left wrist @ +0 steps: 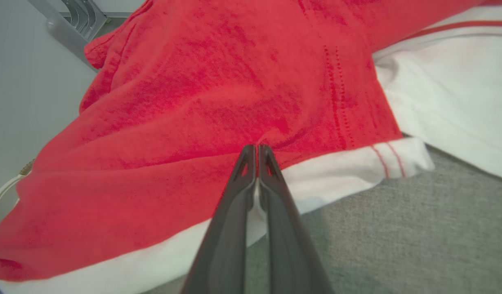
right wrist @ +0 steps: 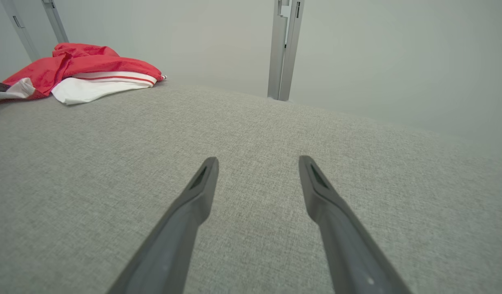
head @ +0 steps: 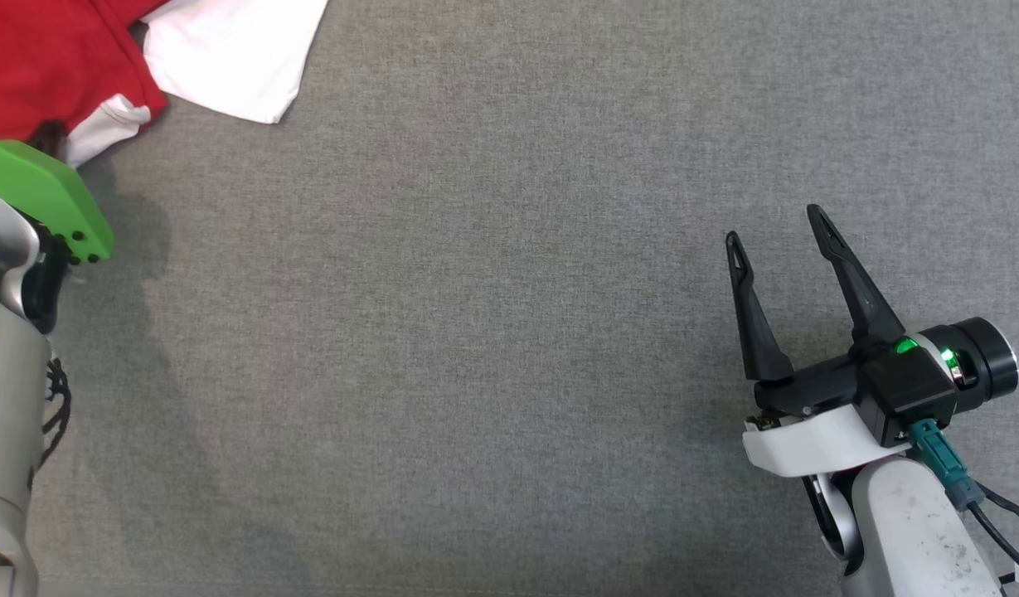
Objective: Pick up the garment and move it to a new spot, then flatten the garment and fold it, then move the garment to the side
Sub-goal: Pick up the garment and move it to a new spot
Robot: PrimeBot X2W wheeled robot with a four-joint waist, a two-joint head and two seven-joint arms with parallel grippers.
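The garment (head: 53,58), red with white parts and thin red stripes, lies bunched at the table's far left corner. In the left wrist view the red cloth (left wrist: 218,94) spreads across the frame above a white hem. My left gripper (left wrist: 257,148) is shut, its tips pinching the red cloth just above that hem, and the cloth puckers around them. In the head view its dark tips (head: 50,133) sit at the garment's near edge, under a green wrist cover. My right gripper (head: 774,224) stands open over bare table at the right, far from the garment (right wrist: 83,69).
The grey fabric table top (head: 476,332) stretches between the two arms. A metal post (right wrist: 283,49) rises behind the far table edge, and another frame piece (left wrist: 75,20) stands by the garment. A pale wall is beyond.
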